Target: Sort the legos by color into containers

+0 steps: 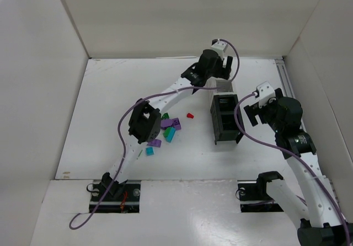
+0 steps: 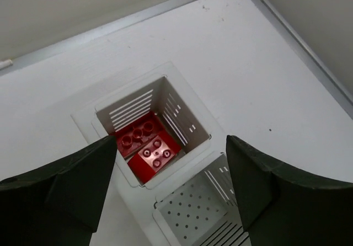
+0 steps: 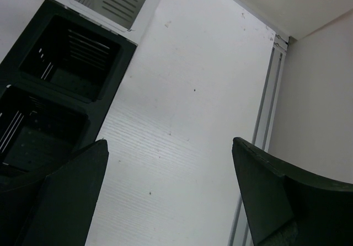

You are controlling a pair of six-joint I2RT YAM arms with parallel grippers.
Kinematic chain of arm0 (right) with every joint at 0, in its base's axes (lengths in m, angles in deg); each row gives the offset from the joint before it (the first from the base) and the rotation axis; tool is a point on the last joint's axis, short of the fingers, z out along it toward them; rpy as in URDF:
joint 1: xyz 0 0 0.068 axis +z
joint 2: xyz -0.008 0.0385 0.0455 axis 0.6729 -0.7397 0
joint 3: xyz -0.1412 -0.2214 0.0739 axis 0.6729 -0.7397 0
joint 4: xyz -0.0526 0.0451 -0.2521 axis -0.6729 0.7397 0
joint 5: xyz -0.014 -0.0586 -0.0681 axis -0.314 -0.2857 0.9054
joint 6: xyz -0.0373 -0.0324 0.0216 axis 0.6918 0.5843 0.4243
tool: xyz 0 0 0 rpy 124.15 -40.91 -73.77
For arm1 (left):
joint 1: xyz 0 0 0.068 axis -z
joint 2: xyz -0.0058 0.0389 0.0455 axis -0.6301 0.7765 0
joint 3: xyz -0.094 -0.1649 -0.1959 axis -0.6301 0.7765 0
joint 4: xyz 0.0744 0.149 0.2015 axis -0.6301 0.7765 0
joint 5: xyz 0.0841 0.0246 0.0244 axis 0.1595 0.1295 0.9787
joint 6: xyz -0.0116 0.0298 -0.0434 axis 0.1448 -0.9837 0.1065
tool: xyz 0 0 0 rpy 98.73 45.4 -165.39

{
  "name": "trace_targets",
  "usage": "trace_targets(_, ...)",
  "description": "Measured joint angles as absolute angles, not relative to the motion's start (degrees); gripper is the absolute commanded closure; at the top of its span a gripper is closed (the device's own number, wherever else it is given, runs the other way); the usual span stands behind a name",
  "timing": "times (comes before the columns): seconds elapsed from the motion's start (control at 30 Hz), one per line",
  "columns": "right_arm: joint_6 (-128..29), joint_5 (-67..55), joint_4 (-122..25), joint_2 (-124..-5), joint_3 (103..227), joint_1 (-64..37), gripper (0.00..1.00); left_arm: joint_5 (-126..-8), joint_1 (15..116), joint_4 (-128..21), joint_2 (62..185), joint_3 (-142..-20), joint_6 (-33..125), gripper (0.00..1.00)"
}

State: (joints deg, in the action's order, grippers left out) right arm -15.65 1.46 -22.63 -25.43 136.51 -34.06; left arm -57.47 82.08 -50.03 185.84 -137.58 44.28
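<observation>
Surface (image 1: pixel 105 97): white, walled on the left, far and right sides, with a rail (image 3: pixel 265 119) along its right edge.
Containers (image 1: pixel 224 113): one narrow row, right of centre, running from near the far edge toward the near edge. The white bins are at the far end and the black bins (image 3: pixel 66 53) at the near end.
Farthest white bin (image 2: pixel 182 113): holds two red bricks (image 2: pixel 146 146), studs up and touching each other.
Next white bin (image 2: pixel 193 210): just beside it in the row, its perforated floor showing.
Loose legos (image 1: pixel 167 129): a cluster of purple, green and cyan pieces about mid-surface, left of the black bins.
Small red brick (image 1: pixel 190 115): lies alone between that cluster and the row.
Cyan brick (image 1: pixel 149 151): the piece closest to the near edge, just beside a purple brick (image 1: pixel 155 143).
Left arm (image 1: pixel 165 97): stretches from the near edge toward the far edge, its elbow above the cluster.
Left jaws: above the farthest white bin, spread wide with nothing between them. The dark fingers (image 2: pixel 83 185) frame the red bricks.
Right jaws: spread wide and empty, raised over bare surface between the black bins and the right edge. The fingers (image 3: pixel 71 196) are clear of the row.
</observation>
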Motion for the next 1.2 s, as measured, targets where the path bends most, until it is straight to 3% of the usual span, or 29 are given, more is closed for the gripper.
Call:
trace_targets(0.1, -14.43, -0.49, -22.65, -25.47, 136.51, -34.06, 0.02, -56.88, 82.11, -49.64, 182.69, -137.54, 43.63, 0.0)
trace_targets(0.33, -10.58, -2.98, -22.59, -29.76, 138.58, -28.29, 0.02, -53.53, 82.08, -47.23, 164.84, -129.49, 43.12, 0.0)
trace_targets(0.57, -4.49, -0.55, -22.37, -46.89, 150.32, -7.6, 0.07, -42.08, 82.26, -49.02, 123.68, -86.87, 52.7, 0.0)
trace_targets(0.73, -2.47, -3.09, -24.16, -61.27, 156.13, -3.68, 0.16, -36.9, 82.15, -42.51, 101.39, -61.78, 68.52, 0.0)
trace_targets(0.93, -0.57, -5.58, -24.21, -77.4, 162.41, -5.08, 0.18, -37.42, 82.19, -33.9, 92.1, -45.87, 83.34, 0.0)
trace_targets(1.2, 0.94, -8.46, -24.6, -88.75, 166.71, -5.69, 0.22, -37.73, 82.19, -27.08, 89.43, -44.29, 91.34, 0.0)
